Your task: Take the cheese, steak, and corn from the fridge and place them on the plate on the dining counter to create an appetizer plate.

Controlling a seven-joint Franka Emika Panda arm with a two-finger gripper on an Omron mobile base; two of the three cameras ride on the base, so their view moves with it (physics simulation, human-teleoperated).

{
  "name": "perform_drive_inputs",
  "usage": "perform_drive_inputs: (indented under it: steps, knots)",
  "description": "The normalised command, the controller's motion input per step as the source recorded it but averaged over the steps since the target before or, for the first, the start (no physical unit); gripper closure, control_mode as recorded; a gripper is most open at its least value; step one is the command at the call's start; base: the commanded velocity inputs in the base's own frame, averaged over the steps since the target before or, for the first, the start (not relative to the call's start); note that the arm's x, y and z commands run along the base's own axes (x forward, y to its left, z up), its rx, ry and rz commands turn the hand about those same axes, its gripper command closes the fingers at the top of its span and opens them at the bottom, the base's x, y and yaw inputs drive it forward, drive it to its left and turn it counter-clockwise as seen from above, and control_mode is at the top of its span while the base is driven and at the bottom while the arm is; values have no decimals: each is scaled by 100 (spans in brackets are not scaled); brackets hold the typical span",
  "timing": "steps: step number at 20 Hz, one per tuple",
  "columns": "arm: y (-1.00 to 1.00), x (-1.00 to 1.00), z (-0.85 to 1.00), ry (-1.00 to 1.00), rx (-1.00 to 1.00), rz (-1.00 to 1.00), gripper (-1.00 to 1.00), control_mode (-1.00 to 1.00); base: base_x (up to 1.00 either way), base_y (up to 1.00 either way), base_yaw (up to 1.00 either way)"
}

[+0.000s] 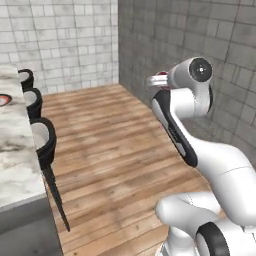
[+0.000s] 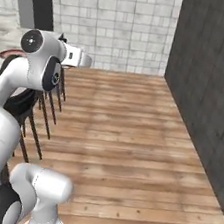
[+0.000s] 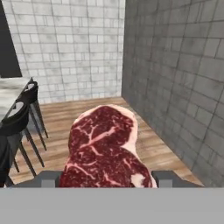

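1. The steak [image 3: 103,151], a dark red marbled slab, sits between the jaws of the gripper [image 3: 105,178], held above the wooden floor [image 3: 144,144].
2. The jaws stand wide, clamped on the steak's two sides.
3. Its long axis points straight out ahead of the hand.
4. The marble surface [image 1: 15,150] with the plate [image 1: 4,99] lies off to the left, well apart.

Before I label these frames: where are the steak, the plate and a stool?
steak [image 3: 105,151]: hand view, marbled middle.
plate [image 1: 3,99]: left base view, red rim edge.
stool [image 1: 44,137]: left base view, pale seat.
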Motion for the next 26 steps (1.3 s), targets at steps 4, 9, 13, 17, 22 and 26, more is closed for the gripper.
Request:
perform_drive_inputs:
  steps: [4, 9, 13, 17, 22, 26]
  knots:
    - [0, 0, 0, 0, 0, 0, 100, 100, 100, -91, 45]
    - [0, 0, 0, 0, 0, 0, 100, 100, 100, -76, 49]
    - [0, 0, 0, 0, 0, 0, 100, 100, 100, -31, 65]
    - [0, 0, 0, 0, 0, 0, 100, 100, 100, -26, 68]
    - [0, 0, 0, 0, 0, 0, 100, 100, 100, -44, 64]
    - [0, 0, 0, 0, 0, 0, 100, 100, 100, -59, 60]
